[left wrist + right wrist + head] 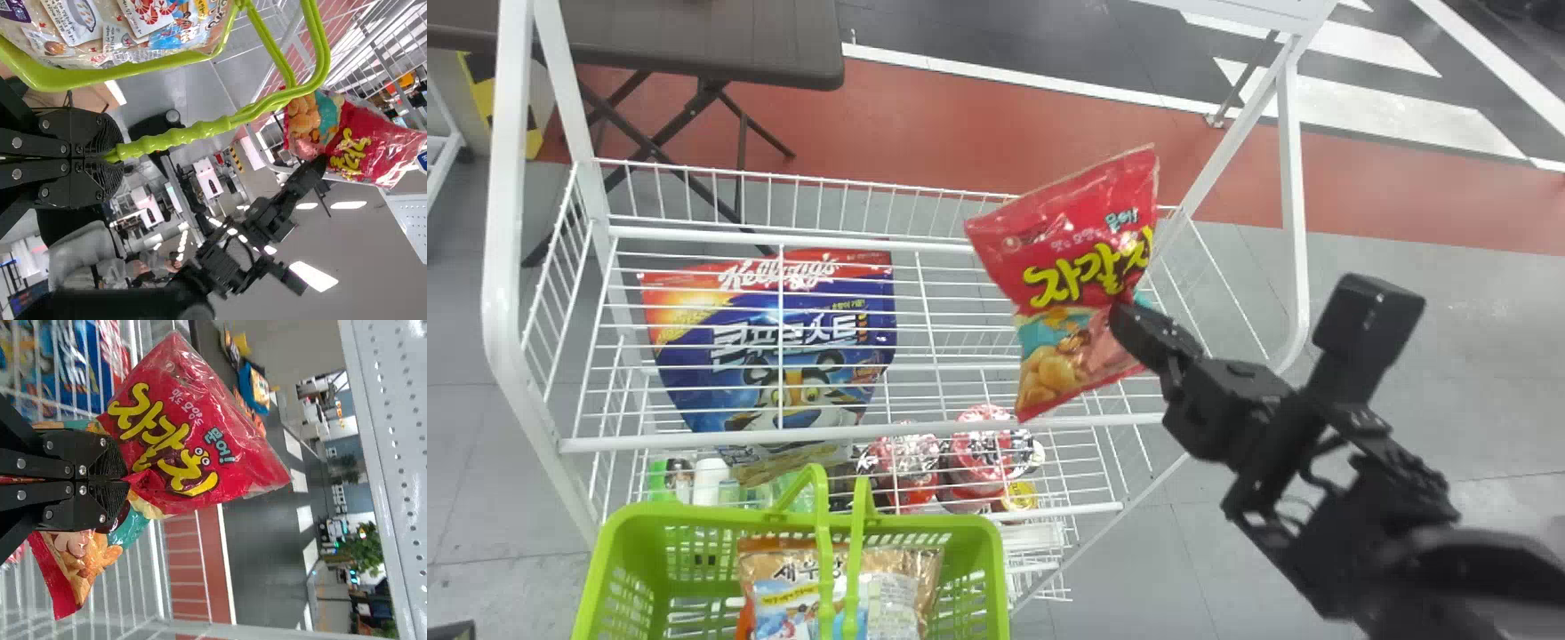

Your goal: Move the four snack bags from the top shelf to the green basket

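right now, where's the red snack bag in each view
Head view: the red snack bag is right of centre, over the white rack.
Left wrist view: beyond the basket handle, at the other arm's fingertips.
Right wrist view: close up, in the right gripper.
Shared landmark: the right gripper, shut on the bag.

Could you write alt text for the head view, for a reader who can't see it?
The robot's right hand holds a red snack bag up at the right part of a white wire shelf. A large blue-and-red bag lies to the left; nearer, a green basket holds a tan snack bag.
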You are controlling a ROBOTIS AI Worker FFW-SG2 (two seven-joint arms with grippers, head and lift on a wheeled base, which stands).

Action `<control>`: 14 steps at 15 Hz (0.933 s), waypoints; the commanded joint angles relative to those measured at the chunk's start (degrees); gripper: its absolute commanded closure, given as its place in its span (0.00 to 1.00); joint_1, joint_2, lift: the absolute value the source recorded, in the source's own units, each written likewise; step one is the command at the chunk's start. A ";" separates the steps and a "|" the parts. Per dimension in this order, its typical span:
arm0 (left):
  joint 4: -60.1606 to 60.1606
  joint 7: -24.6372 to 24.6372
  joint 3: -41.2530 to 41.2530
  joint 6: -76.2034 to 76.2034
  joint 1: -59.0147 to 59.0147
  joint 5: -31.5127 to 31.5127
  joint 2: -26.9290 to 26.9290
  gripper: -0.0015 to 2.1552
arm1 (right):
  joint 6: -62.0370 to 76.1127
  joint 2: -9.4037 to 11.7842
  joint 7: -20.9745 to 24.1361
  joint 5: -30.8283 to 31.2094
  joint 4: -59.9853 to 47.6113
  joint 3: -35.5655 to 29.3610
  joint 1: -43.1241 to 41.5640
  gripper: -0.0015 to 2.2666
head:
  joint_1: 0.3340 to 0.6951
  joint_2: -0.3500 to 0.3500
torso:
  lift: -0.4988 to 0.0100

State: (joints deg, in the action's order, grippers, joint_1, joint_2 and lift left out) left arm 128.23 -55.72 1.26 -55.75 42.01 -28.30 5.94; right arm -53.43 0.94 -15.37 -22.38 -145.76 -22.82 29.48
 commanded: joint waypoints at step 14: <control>0.97 0.44 -0.03 0.77 0.53 -0.09 -1.37 0.56 | -18.25 -0.99 -16.71 -20.86 14.45 -3.37 14.46 0.98 | 1.00 0.00 | 0.98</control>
State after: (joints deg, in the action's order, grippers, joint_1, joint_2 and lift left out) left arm 128.96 -55.40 0.96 -54.97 42.39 -28.66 4.61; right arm -70.77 0.00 -31.65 -43.47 -133.73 -27.60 43.93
